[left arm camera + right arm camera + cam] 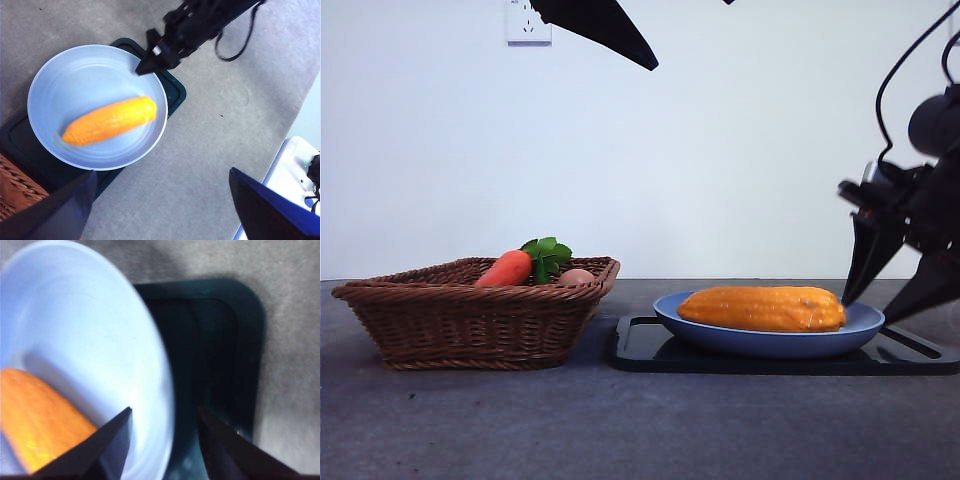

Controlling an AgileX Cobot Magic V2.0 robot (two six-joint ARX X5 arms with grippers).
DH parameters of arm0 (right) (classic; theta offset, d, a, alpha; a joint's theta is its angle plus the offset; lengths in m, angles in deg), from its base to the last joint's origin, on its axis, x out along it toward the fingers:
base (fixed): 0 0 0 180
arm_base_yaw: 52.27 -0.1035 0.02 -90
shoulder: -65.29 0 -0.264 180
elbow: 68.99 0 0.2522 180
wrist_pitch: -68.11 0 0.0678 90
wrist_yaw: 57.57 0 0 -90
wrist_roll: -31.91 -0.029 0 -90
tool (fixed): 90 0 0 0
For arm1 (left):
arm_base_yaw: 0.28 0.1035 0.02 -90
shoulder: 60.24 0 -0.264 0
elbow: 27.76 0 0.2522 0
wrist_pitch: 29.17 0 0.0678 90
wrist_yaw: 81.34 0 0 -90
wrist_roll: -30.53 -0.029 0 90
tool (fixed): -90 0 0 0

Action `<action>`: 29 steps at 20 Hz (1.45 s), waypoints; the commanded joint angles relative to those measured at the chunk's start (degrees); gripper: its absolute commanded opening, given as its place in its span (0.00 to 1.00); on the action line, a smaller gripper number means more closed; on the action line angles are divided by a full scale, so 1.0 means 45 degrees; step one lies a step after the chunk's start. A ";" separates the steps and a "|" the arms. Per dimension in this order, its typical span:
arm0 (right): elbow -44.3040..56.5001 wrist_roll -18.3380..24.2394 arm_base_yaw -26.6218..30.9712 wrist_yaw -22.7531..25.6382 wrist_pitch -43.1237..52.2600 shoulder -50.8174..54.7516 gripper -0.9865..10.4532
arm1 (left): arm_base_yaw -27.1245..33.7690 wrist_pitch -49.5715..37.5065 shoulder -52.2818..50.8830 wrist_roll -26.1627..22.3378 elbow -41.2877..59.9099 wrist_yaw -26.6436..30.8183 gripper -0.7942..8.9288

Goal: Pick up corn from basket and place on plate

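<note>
Basket (pixel 470 320) rim hides most of carrot (pixel 505 268).

Right gripper (pixel 888 300) low, jaws apart; left gripper (pixel 160 200) high, jaws apart.

basket (pixel 15 187) fully in front view, pale item (pixel 576 276) behind rim unidentifiable

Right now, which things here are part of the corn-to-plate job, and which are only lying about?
Part of the job:
- corn, lying on the plate
- plate, on the tray
- basket
- right gripper, open, beside the plate's rim
- left gripper, open, up high

Lying about:
- black tray
- carrot in the basket
- pale round item in the basket, mostly hidden
</note>
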 commanded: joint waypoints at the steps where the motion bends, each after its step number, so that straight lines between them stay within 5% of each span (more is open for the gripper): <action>1: -0.0301 -0.0015 0.0102 -0.0024 -0.0189 0.1059 0.28 | -0.0097 -0.0097 0.0049 0.0073 -0.0340 -0.0010 0.52; 11: -0.0301 0.1768 -0.1379 -0.0019 -0.5882 0.7796 0.27 | -0.0097 0.0345 0.0049 -0.0044 -0.0340 -0.0015 0.52; 15: -0.0301 0.1841 -0.2511 -0.0015 -0.7291 0.9491 0.26 | -0.0097 0.1093 0.0049 -0.0039 -0.0340 -0.0010 0.40; 20: -0.0291 0.2788 -0.3147 0.0476 -0.8563 1.0049 0.09 | -0.0097 0.1885 0.0049 -0.0083 -0.0340 -0.0015 0.10; 29: -0.0287 0.2987 -0.3439 0.0525 -0.8767 1.0054 0.09 | -0.0097 0.1831 0.0049 -0.0078 -0.0340 -0.0015 0.09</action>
